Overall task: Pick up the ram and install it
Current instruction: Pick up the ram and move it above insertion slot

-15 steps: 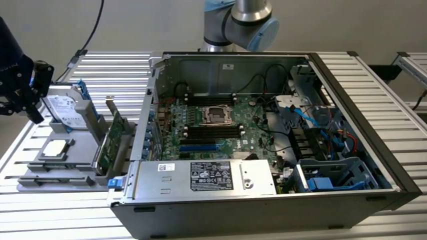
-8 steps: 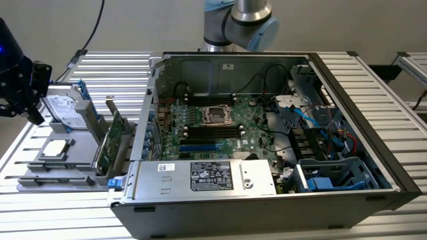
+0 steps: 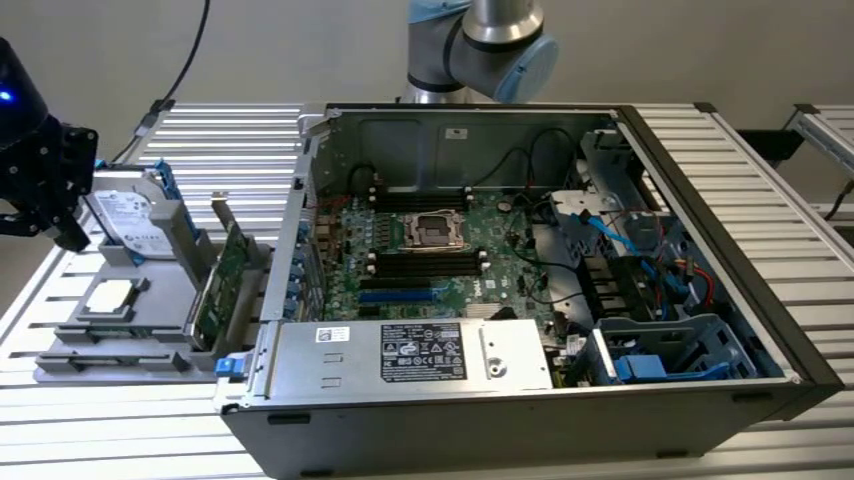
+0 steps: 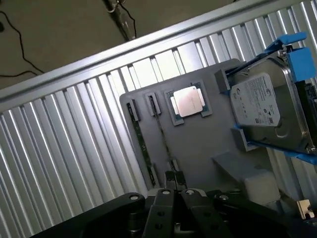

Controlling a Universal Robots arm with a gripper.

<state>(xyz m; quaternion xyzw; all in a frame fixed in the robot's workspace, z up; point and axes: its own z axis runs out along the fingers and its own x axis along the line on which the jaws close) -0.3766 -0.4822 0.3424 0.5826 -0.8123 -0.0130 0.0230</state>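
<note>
An open computer case (image 3: 507,440) stands on the ribbed metal worktop (image 3: 134,430), and its motherboard (image 3: 400,255) with the long black memory slots (image 3: 424,264) is seen from above. Beside the case, toward the worktop's edge on the exterior view's left, lies a grey tray (image 3: 80,362) that carries several parts. The ram (image 4: 142,146) is on this tray and not in the case. In the wrist view it shows as a thin, narrow strip standing on its edge between two small holders, just beside the processor chip (image 4: 189,101). A hard drive (image 4: 265,106) in a blue bracket stands on the same tray, on the far side of the chip from the ram. A tall green expansion card (image 3: 220,280) leans upright at the side of the tray nearest the case. The black pincer (image 4: 173,177) hangs above the tray, near one end of the ram. Its fingertips are together and nothing is between them. In the exterior view the pincer (image 3: 67,238) is next to the hard drive (image 3: 127,215), well apart from the case.
</note>
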